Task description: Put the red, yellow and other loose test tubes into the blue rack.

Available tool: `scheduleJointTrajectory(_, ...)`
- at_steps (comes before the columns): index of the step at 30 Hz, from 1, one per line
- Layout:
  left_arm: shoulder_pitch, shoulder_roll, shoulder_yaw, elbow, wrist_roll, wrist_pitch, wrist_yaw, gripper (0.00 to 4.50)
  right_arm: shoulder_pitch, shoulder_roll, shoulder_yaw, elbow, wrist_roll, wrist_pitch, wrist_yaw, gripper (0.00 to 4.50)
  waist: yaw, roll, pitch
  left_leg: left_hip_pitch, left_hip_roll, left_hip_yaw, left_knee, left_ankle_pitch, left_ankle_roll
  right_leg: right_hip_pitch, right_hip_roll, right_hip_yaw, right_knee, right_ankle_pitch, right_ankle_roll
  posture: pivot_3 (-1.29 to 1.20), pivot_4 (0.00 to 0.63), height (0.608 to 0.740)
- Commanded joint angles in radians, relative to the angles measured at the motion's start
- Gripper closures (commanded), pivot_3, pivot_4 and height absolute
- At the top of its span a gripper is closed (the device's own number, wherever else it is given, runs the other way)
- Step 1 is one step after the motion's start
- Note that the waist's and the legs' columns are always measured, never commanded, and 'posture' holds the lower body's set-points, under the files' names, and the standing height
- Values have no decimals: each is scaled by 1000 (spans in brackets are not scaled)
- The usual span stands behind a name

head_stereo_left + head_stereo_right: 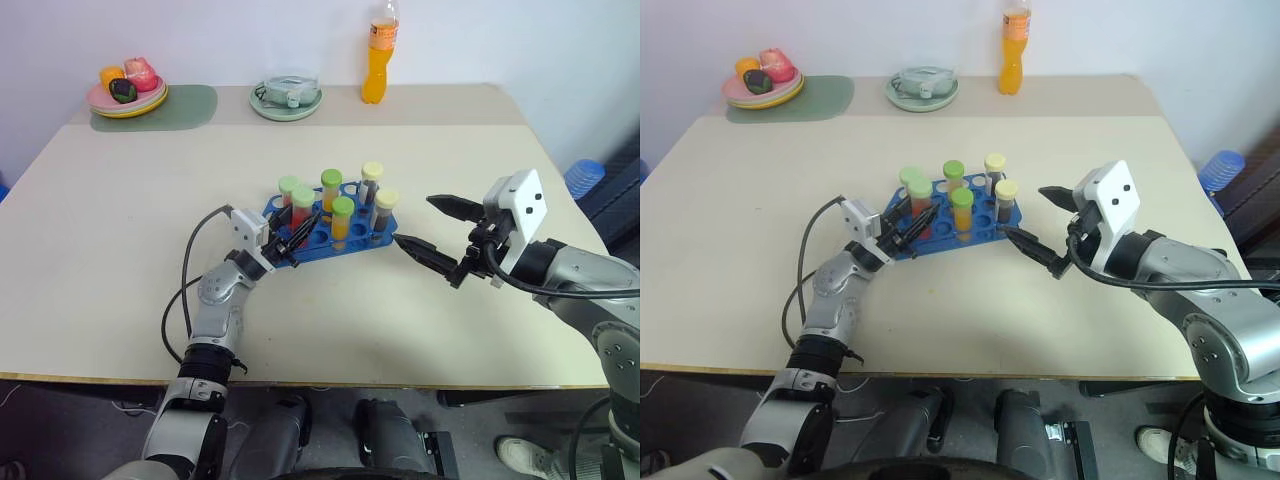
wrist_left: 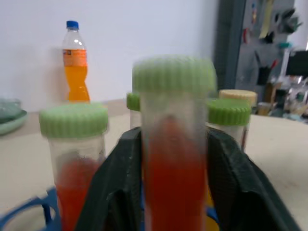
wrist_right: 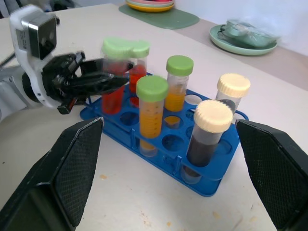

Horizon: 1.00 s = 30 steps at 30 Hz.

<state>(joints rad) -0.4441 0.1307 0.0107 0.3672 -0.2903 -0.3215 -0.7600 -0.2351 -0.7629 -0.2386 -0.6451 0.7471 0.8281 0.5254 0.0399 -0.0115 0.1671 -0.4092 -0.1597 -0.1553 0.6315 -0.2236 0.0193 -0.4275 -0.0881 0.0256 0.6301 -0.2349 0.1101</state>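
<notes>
I see my left gripper (image 1: 297,232), jaws narrow, clasping a clear plastic red-liquid tube with pale green cap (image 2: 174,144) standing in the bright blue plastic holed rack (image 3: 211,180) on the desk (image 1: 120,230). Right gripper (image 1: 432,231) hangs just beside the rack, jaws wide, nothing between them.

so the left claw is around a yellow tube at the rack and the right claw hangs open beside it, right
Not quite: the tube between the left claw's fingers holds red liquid under a pale green cap, not yellow; the left wrist view shows it. The rest stands: it is at the blue rack, and the right claw hangs open beside it.
</notes>
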Motion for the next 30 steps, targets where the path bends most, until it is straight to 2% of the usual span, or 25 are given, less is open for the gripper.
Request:
scheduleJointTrajectory(1,9,22,-9,-96,10,48,28,2725,13,14,-4,-12,-13,-41,5,0,-1,0,0,0,0,0,0,0,0,0,0,0,0,0,0,0,150,740)
scheduleJointTrajectory(15,153,149,29,-260,-75,126,-48,2725,84,70,46,51,-94,-159,46,0,-2,1,0,0,0,0,-1,0,0,0,0,0,0,0,0,0,150,740)
scheduleJointTrajectory(24,207,205,32,-315,-111,195,-79,2725,77,108,88,97,-139,-205,62,0,-1,1,0,0,0,0,-1,0,0,0,0,0,0,0,0,0,150,740)
scheduleJointTrajectory(28,275,282,49,-344,-91,274,-78,2725,98,103,76,101,-147,-213,74,0,-5,1,-1,1,0,0,-1,0,0,-1,0,0,0,0,0,0,150,740)
scheduleJointTrajectory(30,300,314,73,-339,-64,259,-53,2725,124,100,58,94,-149,-214,75,0,-3,1,-1,1,0,0,-2,0,0,-1,1,1,0,0,0,0,150,740)
